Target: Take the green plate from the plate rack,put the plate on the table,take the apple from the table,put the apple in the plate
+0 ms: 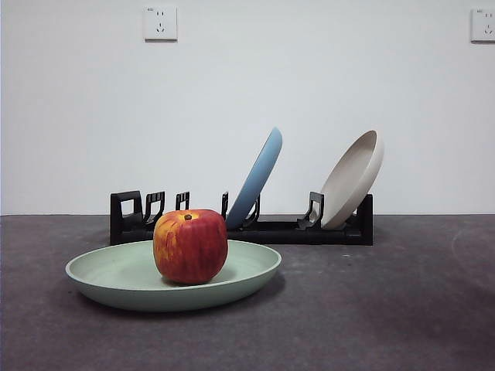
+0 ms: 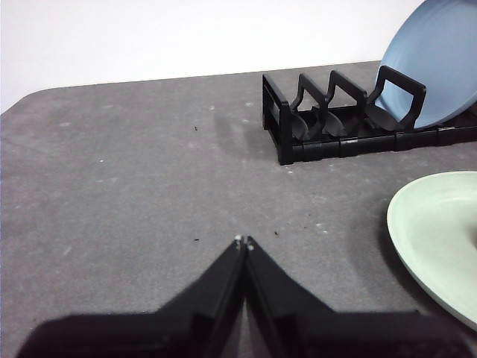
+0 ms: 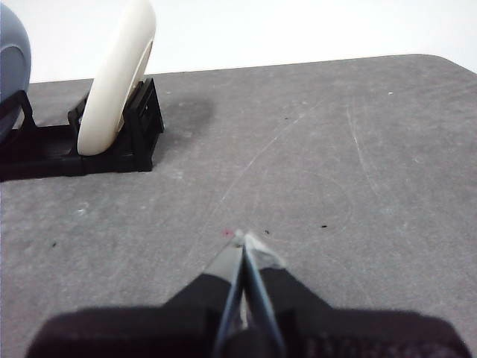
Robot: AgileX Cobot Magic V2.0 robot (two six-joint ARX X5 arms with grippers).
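A pale sage green plate (image 1: 116,282) lies flat on the dark grey table (image 1: 402,309), near the front and left of centre in the front view. A red apple (image 1: 190,246) with yellow-orange streaks sits upright inside the plate, a little right of the plate's middle, its dark stem pit facing up. Behind them, a long, low black plate rack (image 1: 309,230) runs across the table, parallel to a plain white wall (image 1: 247,93). A light blue plate (image 1: 257,178) stands in a slot near the rack's middle, leaning to the right. A beige plate (image 1: 354,179) stands in a slot near the rack's right end, leaning the same way. The slots at the rack's left end, by its squared loop, hold nothing. 2 white wall sockets (image 1: 161,23) are fixed high on the wall, 1 at upper left and 1 at the far upper right.

In the left wrist view, the left end effector (image 2: 244,242) hovers over bare table with its 2 black jaws pressed together, gripping nothing; the green plate's rim and the rack's looped end are near it. In the right wrist view, the right end effector (image 3: 240,237) also has its jaws closed and empty, over bare table, with the beige plate and the rack's other end well apart from it
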